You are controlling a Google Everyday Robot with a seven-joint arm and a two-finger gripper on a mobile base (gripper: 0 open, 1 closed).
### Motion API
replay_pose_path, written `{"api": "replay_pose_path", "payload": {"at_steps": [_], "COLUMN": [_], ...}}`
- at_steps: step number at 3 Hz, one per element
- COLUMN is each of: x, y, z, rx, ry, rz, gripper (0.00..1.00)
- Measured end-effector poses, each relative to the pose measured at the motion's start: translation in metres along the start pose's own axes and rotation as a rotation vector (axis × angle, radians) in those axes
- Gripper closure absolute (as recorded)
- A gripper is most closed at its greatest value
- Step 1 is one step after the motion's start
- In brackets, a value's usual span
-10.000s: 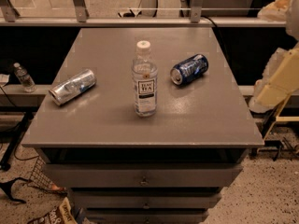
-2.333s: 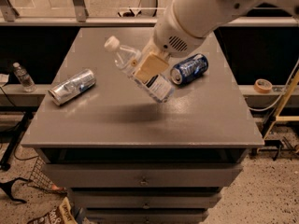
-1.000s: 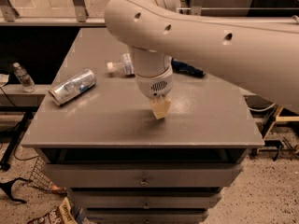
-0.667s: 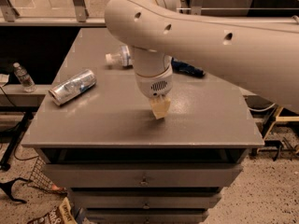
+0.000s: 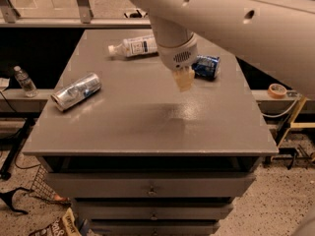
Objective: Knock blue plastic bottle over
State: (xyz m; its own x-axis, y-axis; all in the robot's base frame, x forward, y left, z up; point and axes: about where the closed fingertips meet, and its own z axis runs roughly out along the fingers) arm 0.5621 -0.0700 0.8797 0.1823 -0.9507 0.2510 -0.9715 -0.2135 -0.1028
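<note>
The blue plastic bottle (image 5: 134,46), clear with a white cap and white label, lies on its side at the far middle of the grey table (image 5: 147,127), cap pointing left. My gripper (image 5: 184,79) hangs above the table's middle right, below the big white arm, to the right of and nearer than the bottle, apart from it. The arm hides the bottle's right end.
A silver can (image 5: 76,91) lies on its side at the table's left. A dark blue can (image 5: 206,66) lies behind my gripper at the right. A tiny clear bottle (image 5: 24,81) stands off the table at left. A tape roll (image 5: 278,90) sits at right.
The bottle stood upright, was tipped by my arm, and now lies flat at the far side. My gripper has moved slightly away toward the right.
</note>
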Motion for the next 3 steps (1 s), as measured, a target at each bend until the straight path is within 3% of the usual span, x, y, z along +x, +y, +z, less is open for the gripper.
{"api": "replay_pose_path", "payload": {"at_steps": [1,2,3], "x": [0.02,0.034,0.033], "y": [-0.023,-0.032,-0.037], "z": [-0.019,-0.026,-0.027], "rx": [0.051,0.069,0.092], "ry": [0.007,-0.004,-0.013], "rz": [0.034,0.076,0.078], "gripper": [0.35,0.13,0.0]}}
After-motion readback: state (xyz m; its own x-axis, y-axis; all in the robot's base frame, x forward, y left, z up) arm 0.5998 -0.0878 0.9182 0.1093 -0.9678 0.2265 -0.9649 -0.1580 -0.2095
